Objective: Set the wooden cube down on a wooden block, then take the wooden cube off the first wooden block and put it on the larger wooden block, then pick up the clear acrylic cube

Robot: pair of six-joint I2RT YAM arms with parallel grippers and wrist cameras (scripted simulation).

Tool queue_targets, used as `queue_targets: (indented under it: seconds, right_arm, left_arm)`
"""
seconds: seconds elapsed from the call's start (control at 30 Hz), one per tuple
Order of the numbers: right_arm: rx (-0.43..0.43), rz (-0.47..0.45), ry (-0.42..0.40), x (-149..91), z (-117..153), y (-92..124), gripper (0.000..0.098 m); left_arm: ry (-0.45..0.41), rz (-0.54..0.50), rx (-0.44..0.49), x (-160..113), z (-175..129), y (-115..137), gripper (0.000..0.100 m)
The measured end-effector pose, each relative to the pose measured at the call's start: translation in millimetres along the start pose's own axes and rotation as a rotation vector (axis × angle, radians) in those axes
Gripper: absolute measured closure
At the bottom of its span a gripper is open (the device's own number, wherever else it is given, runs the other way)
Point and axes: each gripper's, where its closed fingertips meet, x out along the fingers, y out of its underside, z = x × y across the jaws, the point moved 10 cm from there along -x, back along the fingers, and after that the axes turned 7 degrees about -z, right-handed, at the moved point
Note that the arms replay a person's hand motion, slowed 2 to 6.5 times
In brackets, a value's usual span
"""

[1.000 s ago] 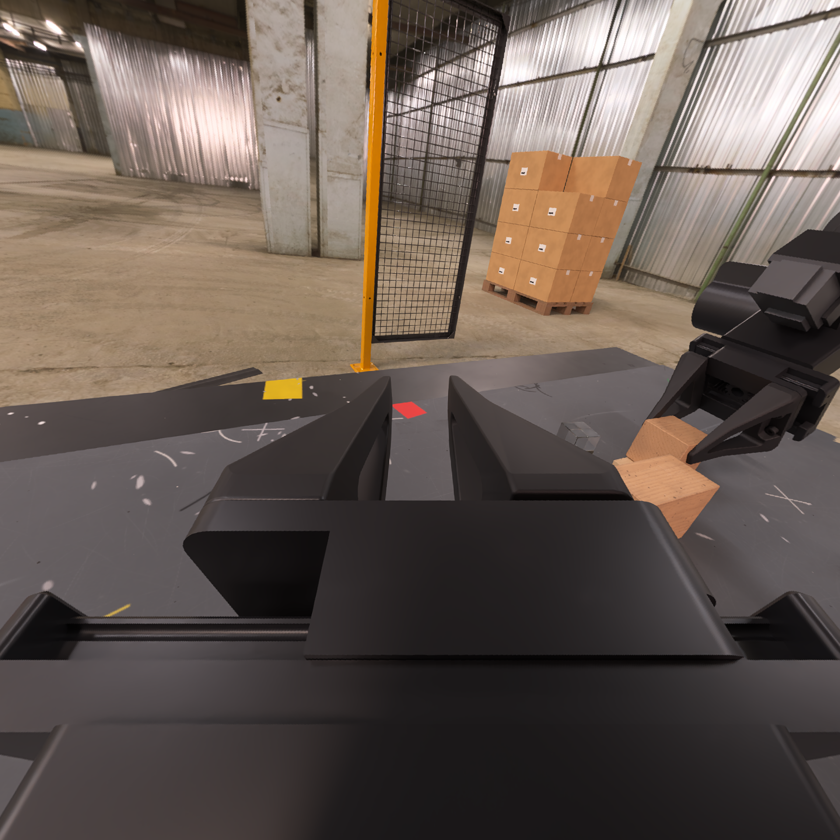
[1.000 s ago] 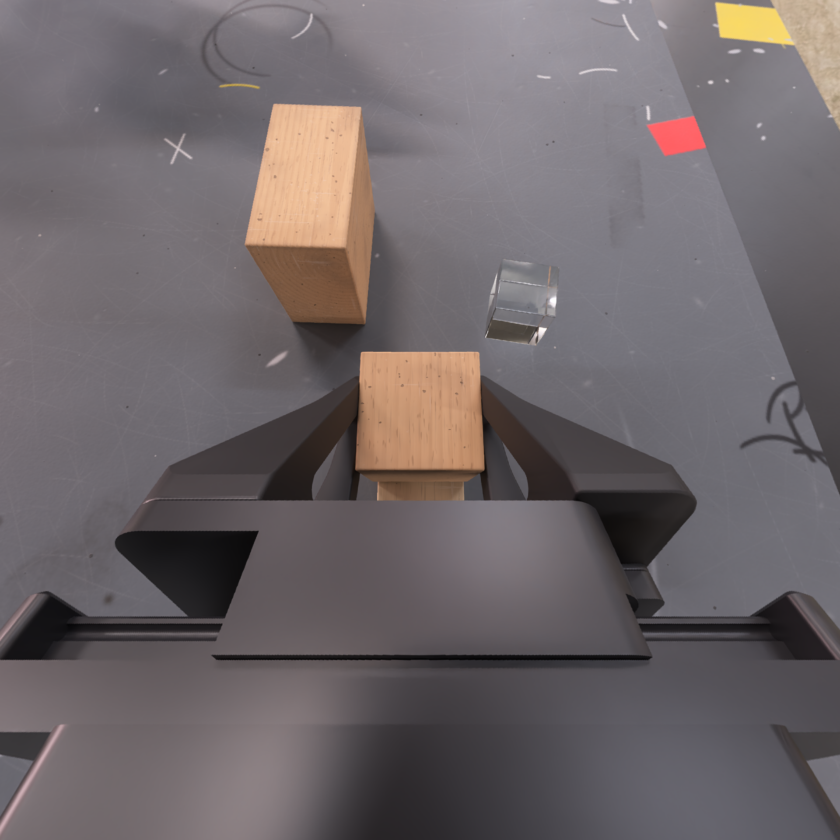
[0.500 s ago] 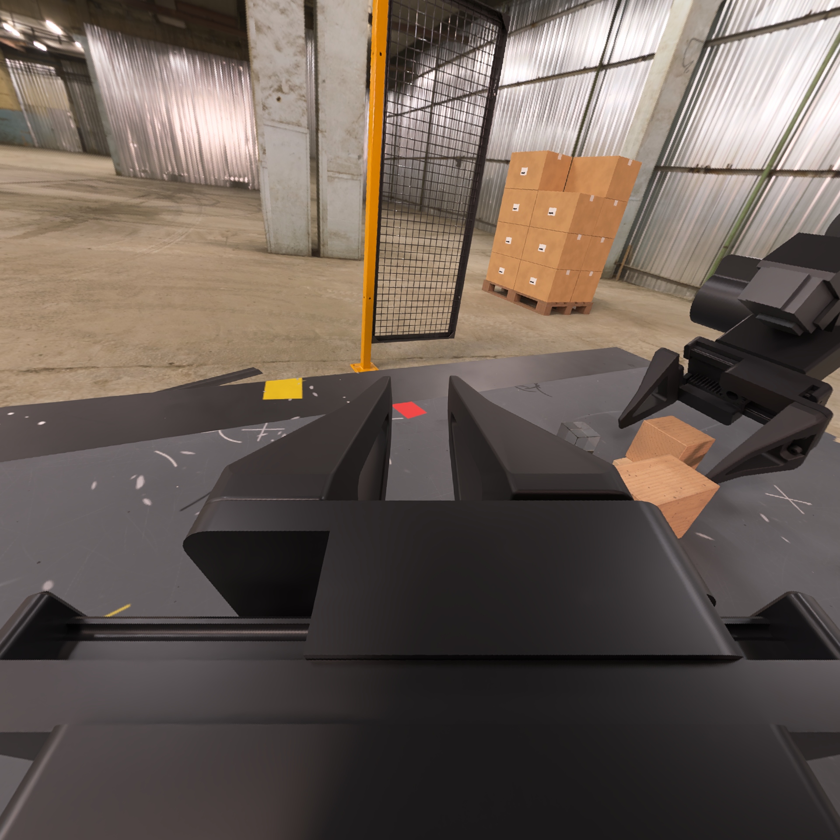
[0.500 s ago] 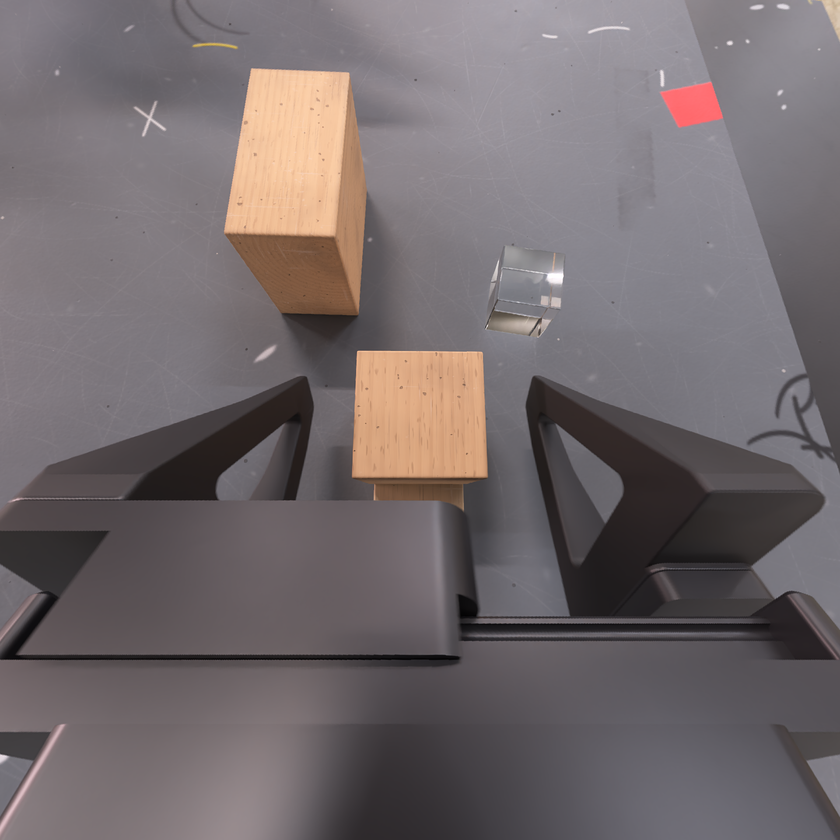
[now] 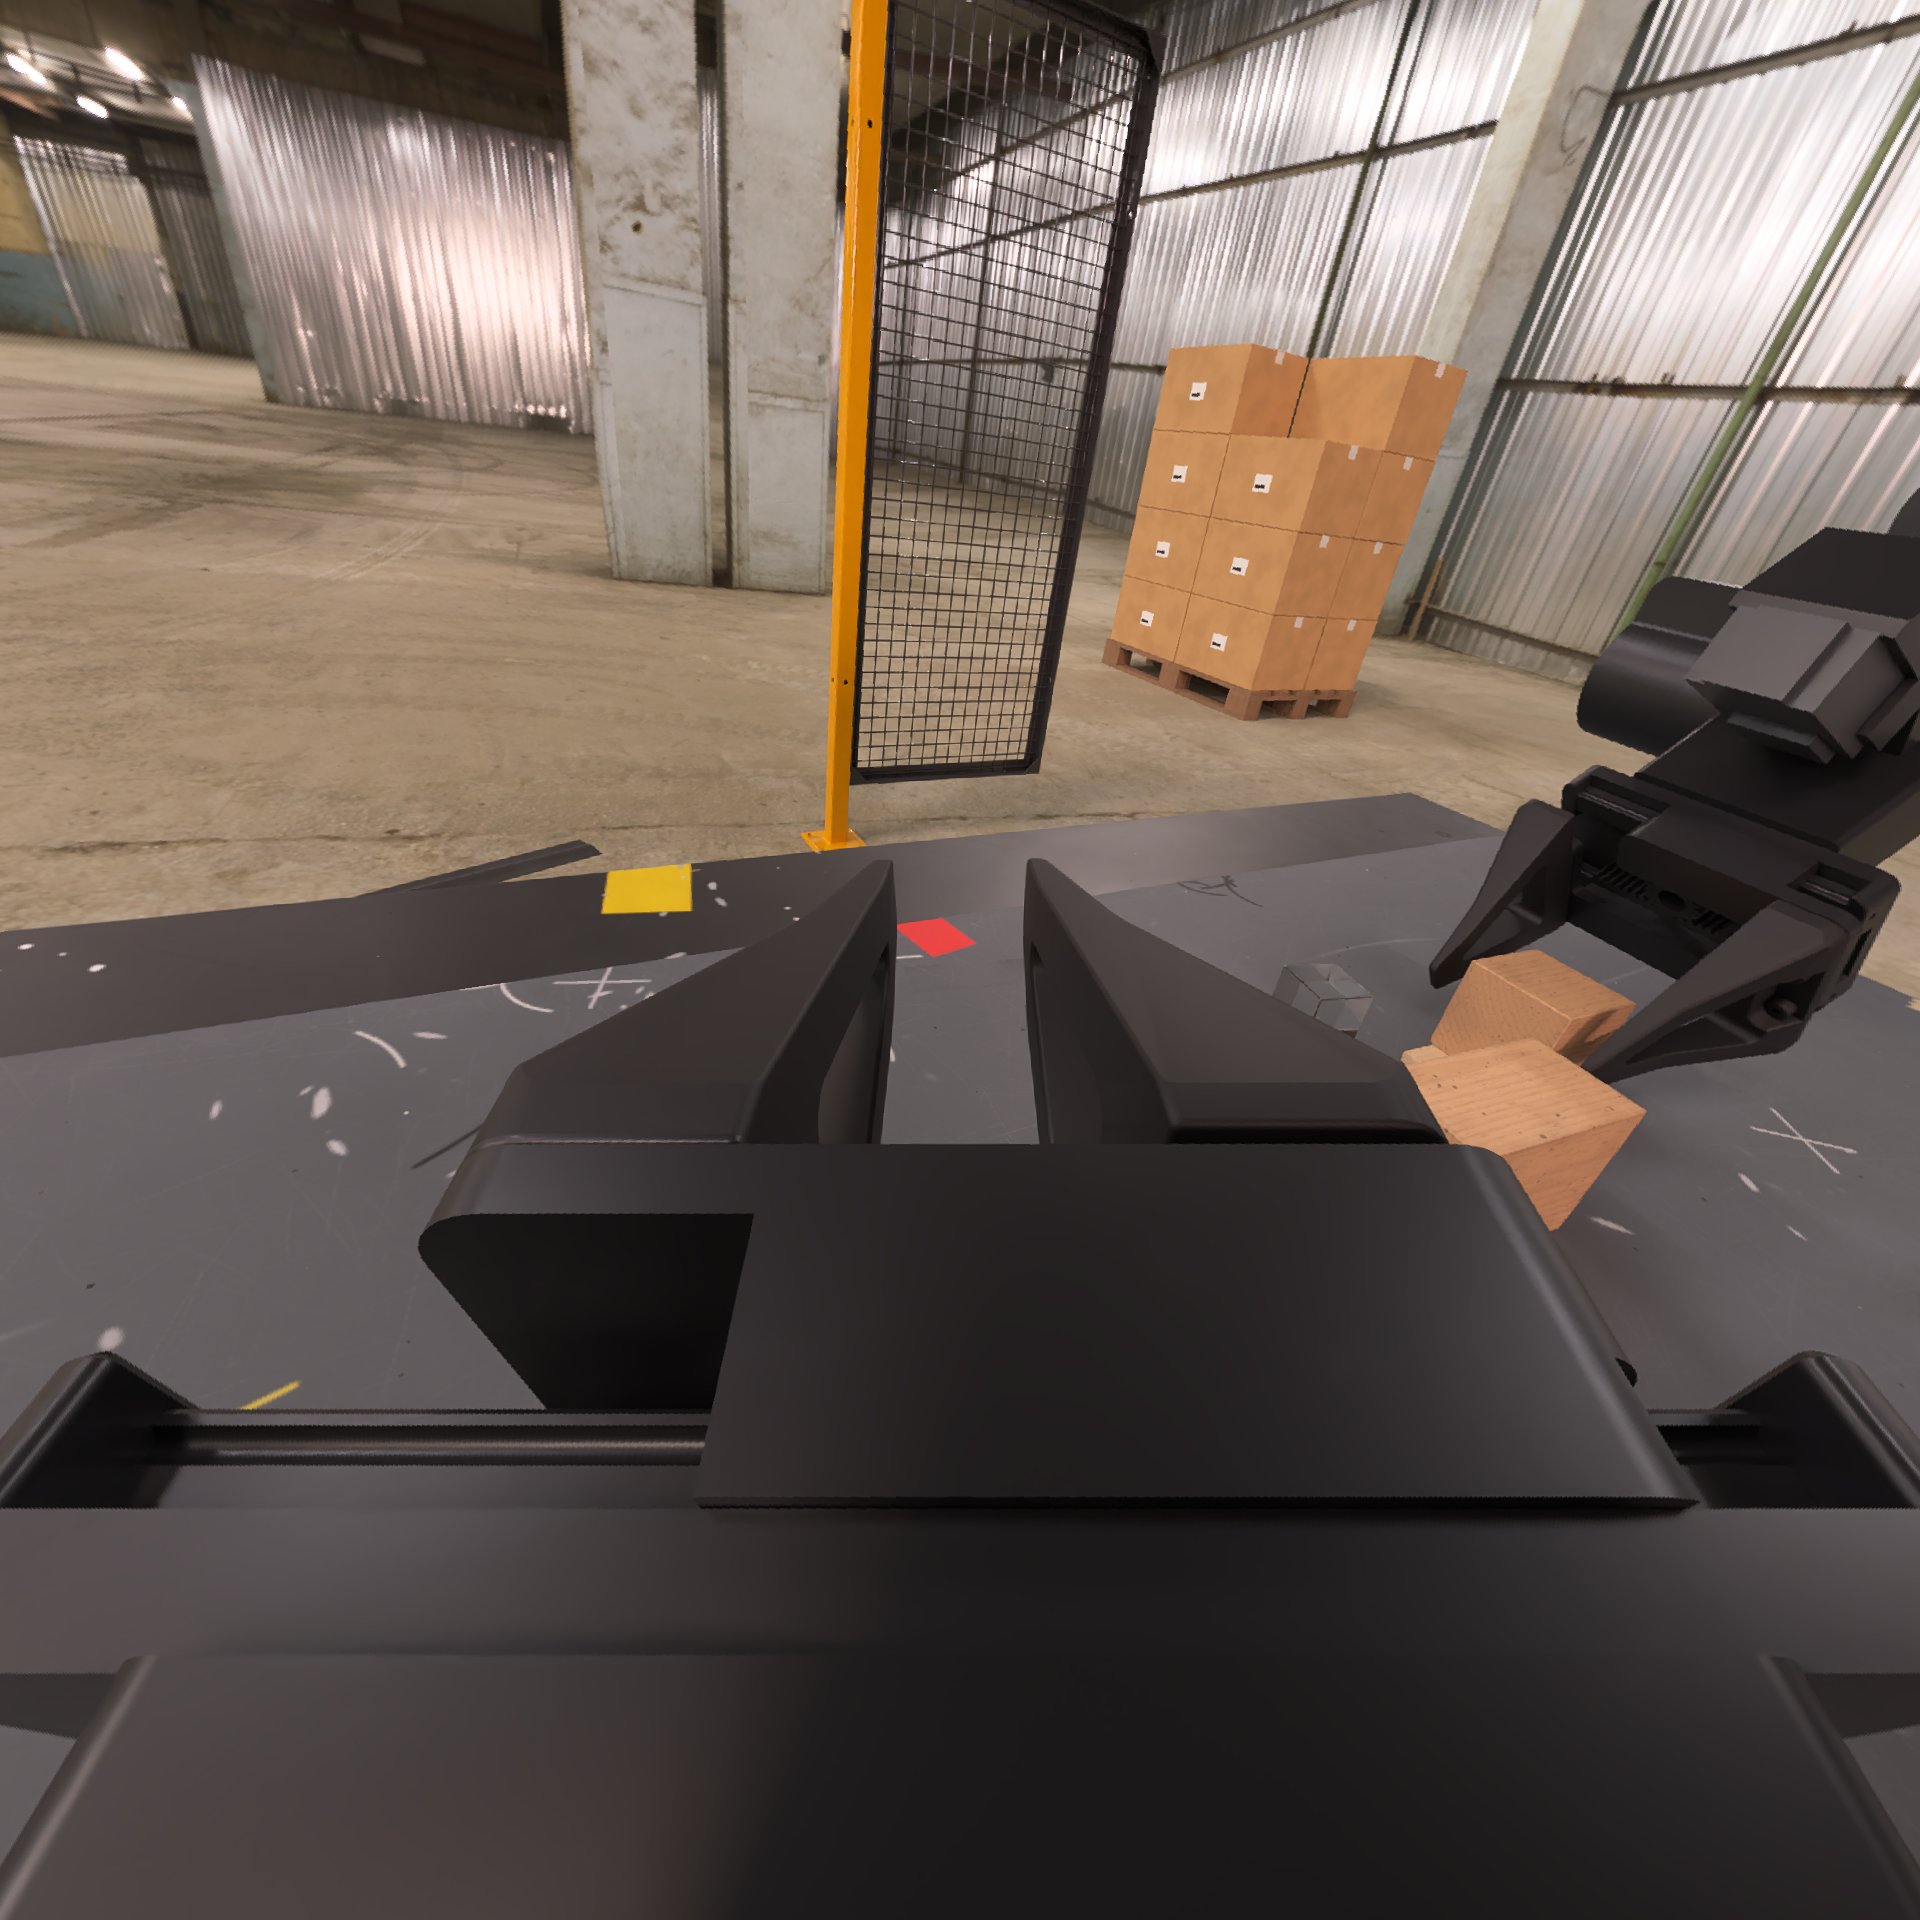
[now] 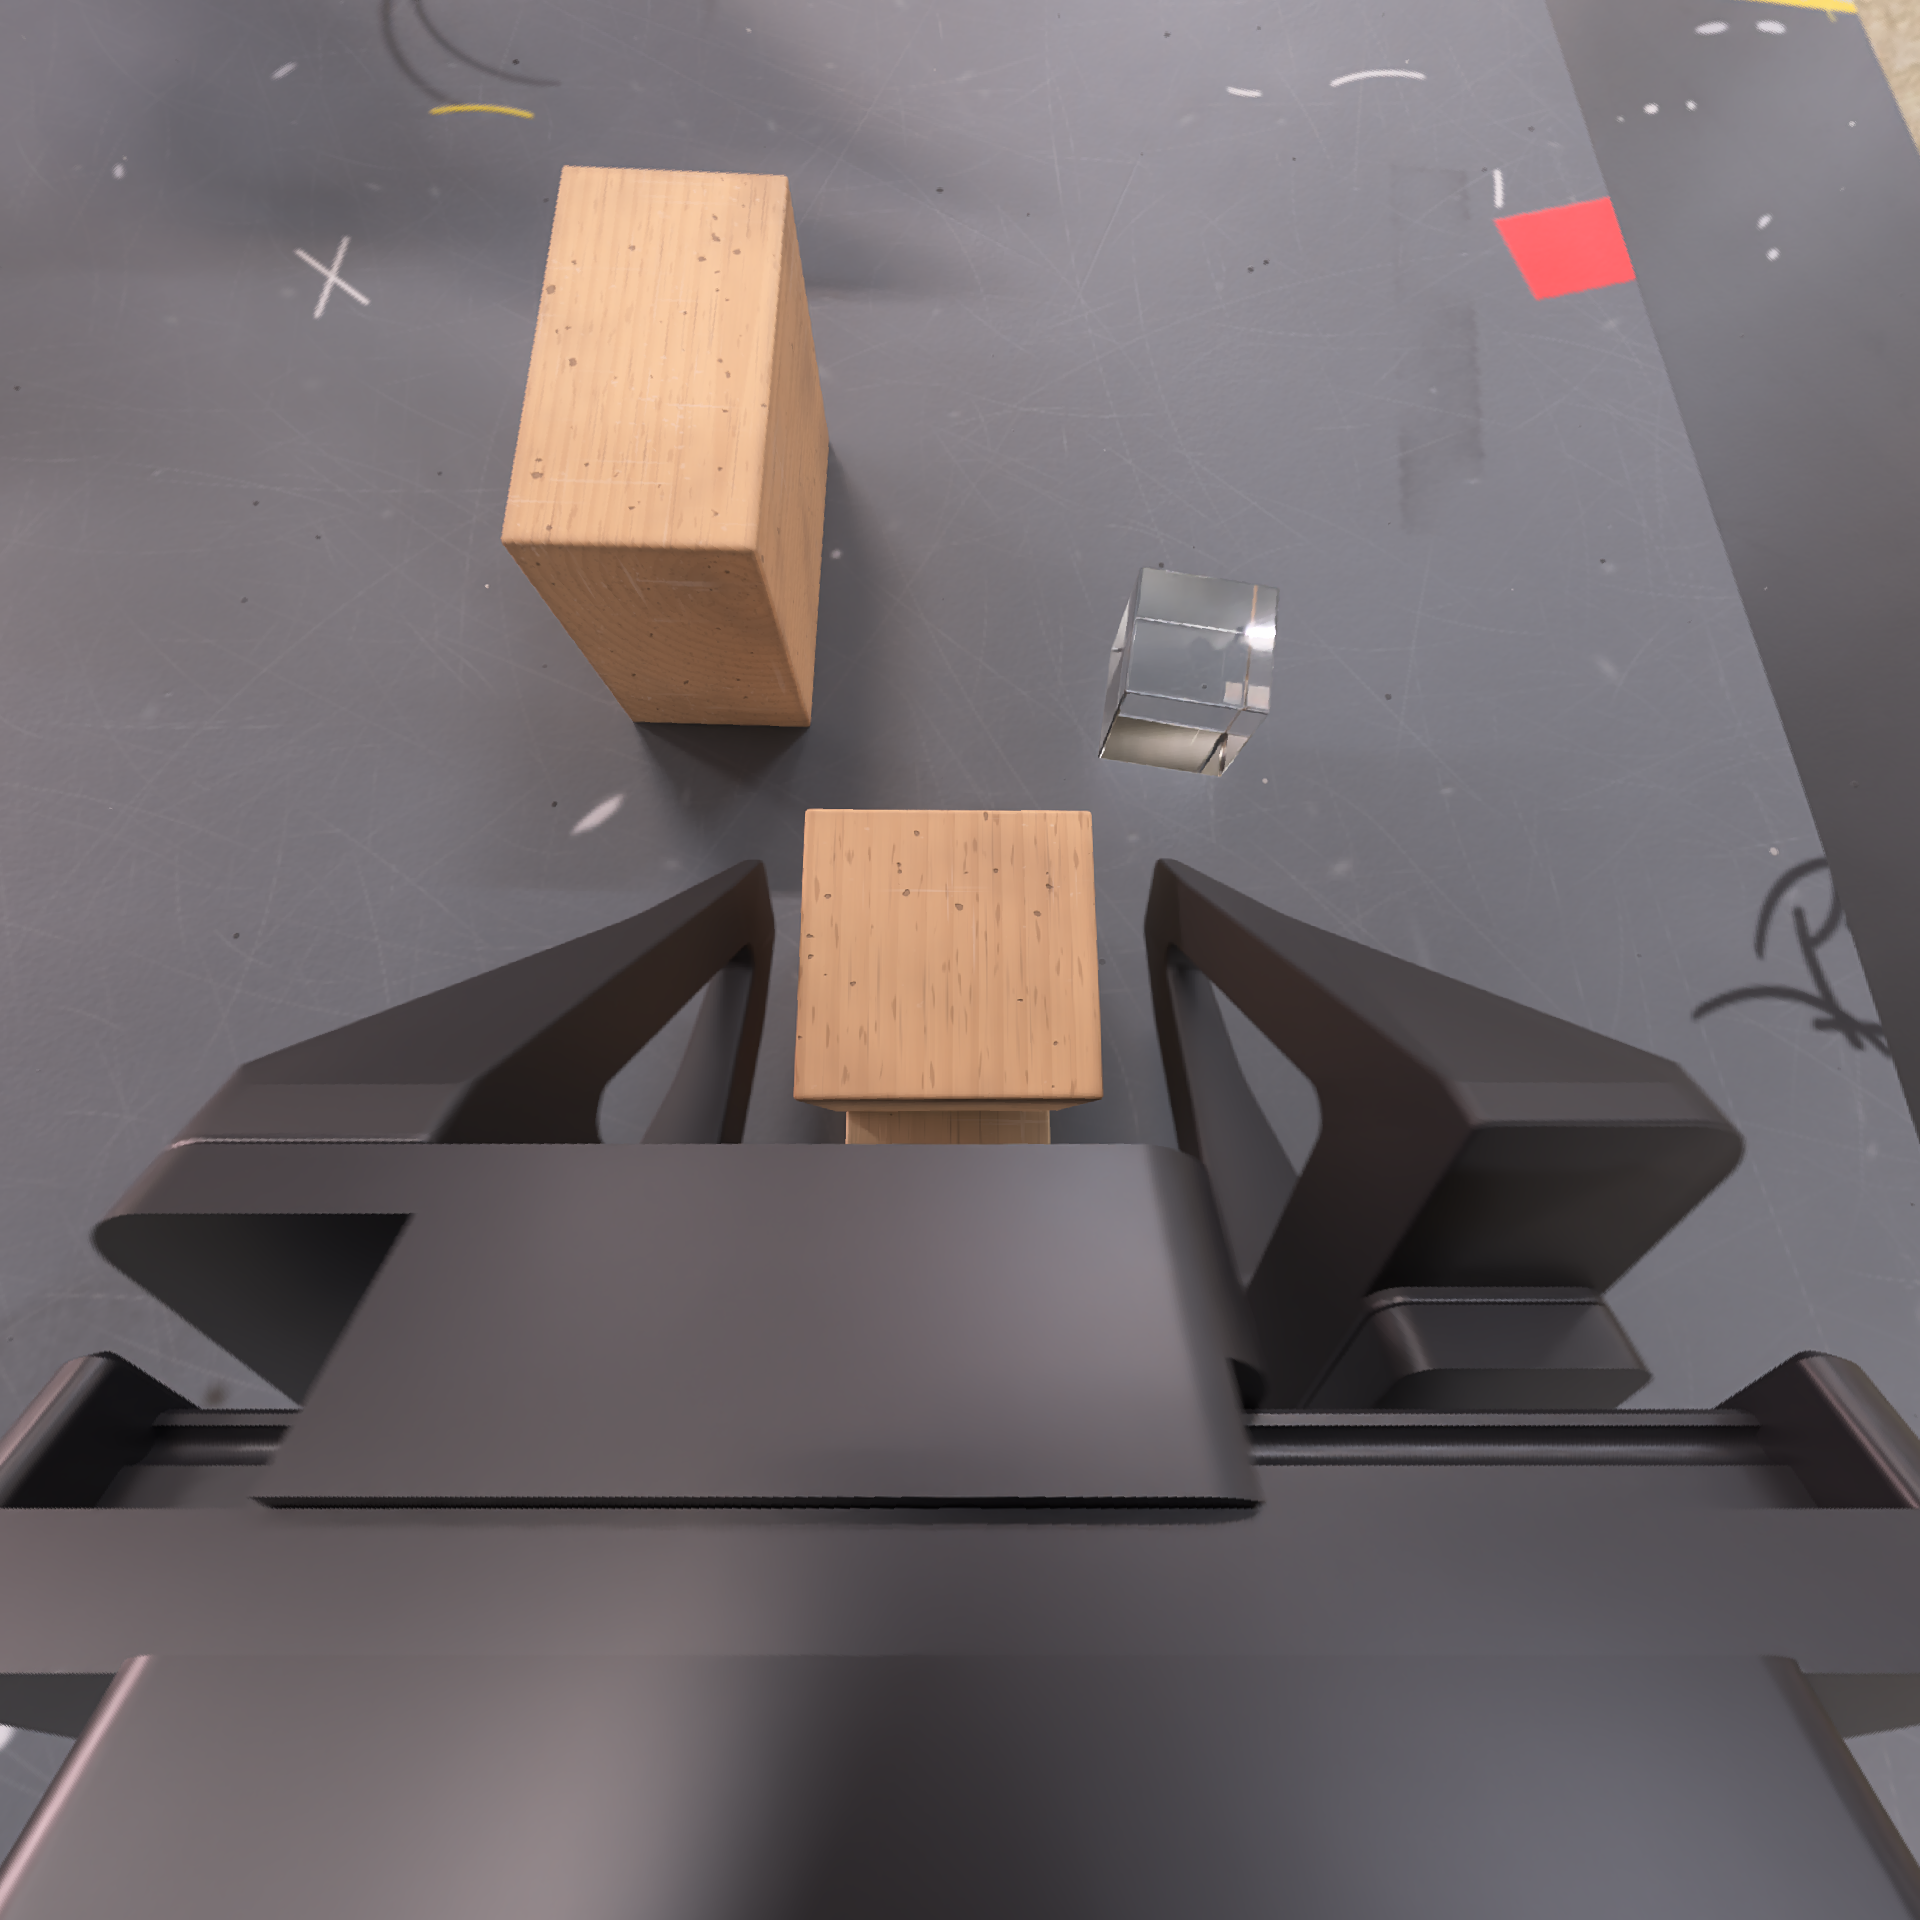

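Now the right gripper brackets the wooden cube with its fingers spread and a gap on each side — gripping nothing. That cube rests on a smaller wooden block. Beyond stand the larger wooden block and the clear acrylic cube, both on the table. Well apart, the left gripper is narrowly parted, empty.

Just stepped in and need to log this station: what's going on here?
The right gripper is open, its fingers either side of the wooden cube without touching it. The cube sits on a smaller wooden block, mostly hidden beneath it. The larger wooden block and the clear acrylic cube stand apart on the dark table. The left gripper holds nothing, fingers slightly apart, off to the side.
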Motion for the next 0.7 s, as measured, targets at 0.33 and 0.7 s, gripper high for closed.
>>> queue_targets:
  seconds: [0.33, 0.7]
  right_arm:
    - [0.002, -0.001, 0.006, 0.4, 1.2, 0.5, 0.0571]
    - [-0.013, -0.022, 0.018, 1.3, 3.0, 0.1, 0.0572]
  left_arm:
    - [0.000, 0.000, 0.001, 0.0, 0.0, 0.0, 0.079]
    - [0.000, 0.000, 0.002, 0.0, 0.0, 0.0, 0.079]
